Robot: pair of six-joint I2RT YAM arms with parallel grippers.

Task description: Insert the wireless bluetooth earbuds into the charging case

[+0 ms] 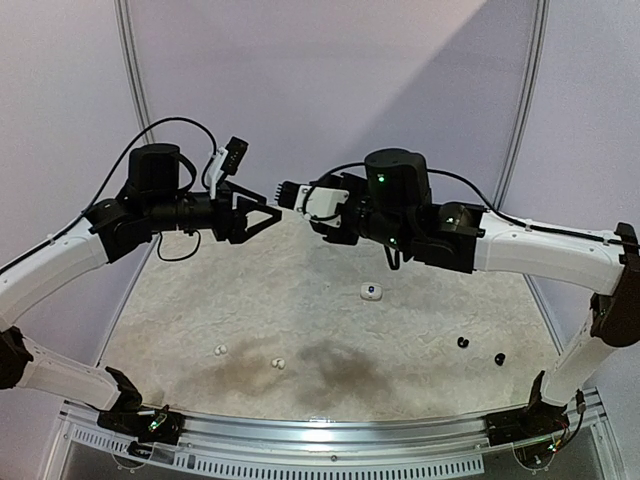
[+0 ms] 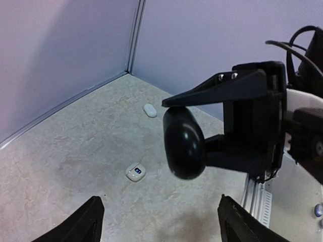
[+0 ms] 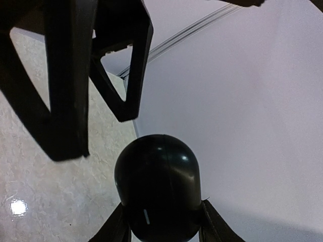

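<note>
1. Earbuds (image 1: 278, 362) lie loose on the table (image 1: 300, 285), two white, two black
2. Right gripper (image 3: 161, 224) clamps a black case (image 3: 156, 181) aloft
3. Left gripper (image 2: 159, 206) gapes, empty
4. The case is closed

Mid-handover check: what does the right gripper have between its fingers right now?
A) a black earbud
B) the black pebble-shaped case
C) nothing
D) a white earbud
B: in the right wrist view the right gripper has a finger on each side of the rounded black case, and the left wrist view shows the same case pinched between those fingers.
</note>
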